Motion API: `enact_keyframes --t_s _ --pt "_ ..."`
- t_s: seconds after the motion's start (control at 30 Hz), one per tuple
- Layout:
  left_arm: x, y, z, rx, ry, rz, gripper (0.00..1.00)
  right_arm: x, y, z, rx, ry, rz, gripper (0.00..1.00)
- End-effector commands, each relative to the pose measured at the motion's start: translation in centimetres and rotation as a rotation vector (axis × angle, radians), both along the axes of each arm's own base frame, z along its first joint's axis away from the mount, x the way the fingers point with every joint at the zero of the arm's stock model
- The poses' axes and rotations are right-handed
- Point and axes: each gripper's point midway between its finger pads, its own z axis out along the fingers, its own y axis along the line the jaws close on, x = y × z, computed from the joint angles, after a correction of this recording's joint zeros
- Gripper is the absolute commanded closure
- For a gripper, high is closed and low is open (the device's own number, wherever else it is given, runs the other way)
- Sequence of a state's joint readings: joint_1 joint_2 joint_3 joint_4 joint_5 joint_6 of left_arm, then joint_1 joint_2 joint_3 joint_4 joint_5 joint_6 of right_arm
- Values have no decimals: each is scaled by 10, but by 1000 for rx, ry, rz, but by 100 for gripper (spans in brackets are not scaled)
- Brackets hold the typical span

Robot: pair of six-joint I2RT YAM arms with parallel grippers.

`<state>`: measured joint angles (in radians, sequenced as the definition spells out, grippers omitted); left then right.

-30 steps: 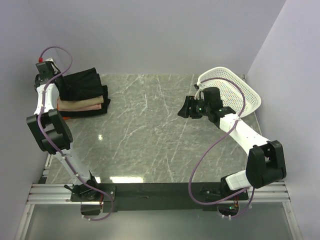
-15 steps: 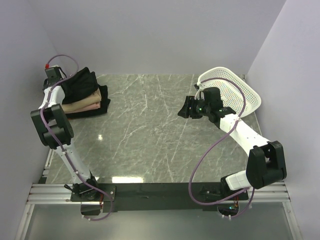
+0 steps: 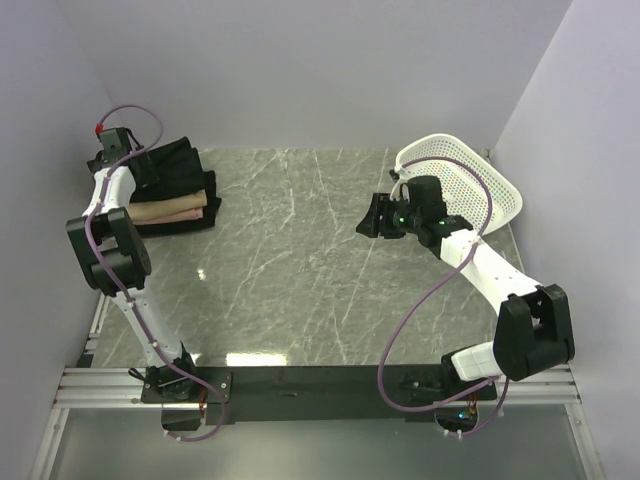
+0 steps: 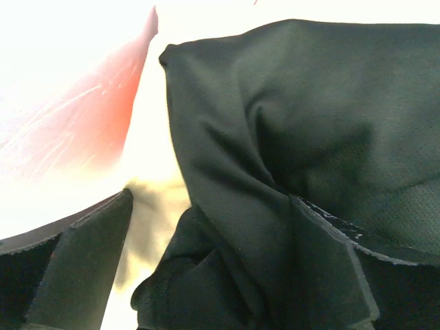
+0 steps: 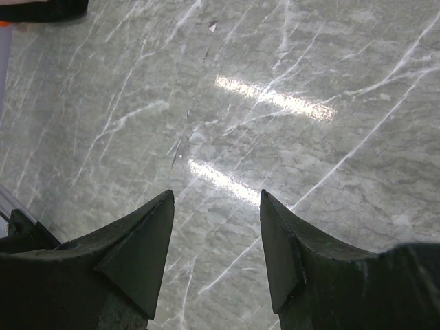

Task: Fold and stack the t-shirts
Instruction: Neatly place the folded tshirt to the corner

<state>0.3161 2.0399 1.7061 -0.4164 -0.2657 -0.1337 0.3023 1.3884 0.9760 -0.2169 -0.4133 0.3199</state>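
A stack of folded t-shirts [image 3: 172,195] sits at the table's far left, with a black t-shirt [image 3: 175,163] rumpled on top, a tan and pale pink layer [image 3: 165,211] under it and black at the bottom. My left gripper [image 3: 124,160] is at the stack's far-left edge. In the left wrist view that left gripper [image 4: 210,196] is open, jaws wide apart, with a loose fold of the black t-shirt [image 4: 309,117] lying between them. My right gripper [image 3: 375,215] hangs over the table's right half. The wrist view shows the right gripper [image 5: 216,196] open with only marble below.
A white perforated basket [image 3: 470,175] stands tilted at the far right, just behind my right arm. Walls close off the left side, the back and the right. The marble table [image 3: 290,260] spreads between the stack and the right gripper.
My left gripper has opened and let go of the black t-shirt, which now rests on the stack. The left wrist moved lower. The right arm stayed still.
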Motion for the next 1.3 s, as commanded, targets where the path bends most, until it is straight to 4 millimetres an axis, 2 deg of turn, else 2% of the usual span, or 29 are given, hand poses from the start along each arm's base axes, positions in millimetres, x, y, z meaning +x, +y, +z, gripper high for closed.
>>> enact_keyframes --t_s 0.0,0.1,0.3,0.33,0.4,0.43,0.5,0.53,0.6,0.63,0.67,0.7,0.73,0.77,0.8,0.87,0.9,0.97,1.0,1.03,1.13,1.2,1.27 --pt "-8 -12 42 -2 -50 18 1 2 -1 22 21 -77 12 40" --pt "-13 -16 54 15 -60 34 1 2 0 26 27 -86 14 39" --pt "-34 -28 117 63 -164 78 1 1 0 26 27 -86 15 39" --pt "-43 -31 135 79 -200 89 1 1 0 26 27 -86 14 39" --pt "-52 -42 150 90 -227 88 1 1 0 27 28 -88 13 39" --pt "-61 -48 168 99 -263 104 1 1 0 27 28 -88 13 39" --pt "-70 -58 180 93 -287 108 1 1 -1 27 26 -86 7 39" --pt "-81 -66 192 83 -319 111 1 1 -2 27 26 -92 2 39" --pt "-87 -92 200 73 -352 70 1 1 -4 27 17 -93 -10 39" --pt "-98 -103 206 57 -388 68 1 1 -6 29 15 -98 -15 39" --pt "-101 -121 209 47 -406 40 1 1 -7 29 12 -99 -22 39" --pt "-107 -126 211 42 -425 43 1 0 -8 29 9 -99 -28 39" --pt "-119 -139 211 18 -455 41 1 1 -10 30 5 -103 -41 39" --pt "-121 -157 211 -5 -474 1 1 2 -11 31 3 -108 -46 39" --pt "-132 -166 204 -25 -480 -19 1 2 -12 31 2 -109 -52 39" --pt "-139 -195 199 -92 -518 -73 1 4 -15 31 -6 -109 -67 39" --pt "-150 -204 184 -112 -513 -90 1 4 -16 31 -8 -109 -74 39" --pt "-155 -240 177 -201 -561 -166 1 6 -18 31 -15 -113 -85 39" --pt "-163 -251 155 -219 -540 -195 1 7 -20 30 -20 -109 -96 39" --pt "-166 -277 148 -257 -544 -258 1 7 -22 31 -25 -109 -104 39" --pt "-173 -314 113 -276 -506 -341 1 11 -31 32 -47 -127 -148 39" --pt "-174 -330 97 -289 -483 -370 1 14 -39 31 -59 -129 -177 39" --pt "-179 -352 94 -321 -477 -437 1 14 -48 27 -68 -114 -200 39"
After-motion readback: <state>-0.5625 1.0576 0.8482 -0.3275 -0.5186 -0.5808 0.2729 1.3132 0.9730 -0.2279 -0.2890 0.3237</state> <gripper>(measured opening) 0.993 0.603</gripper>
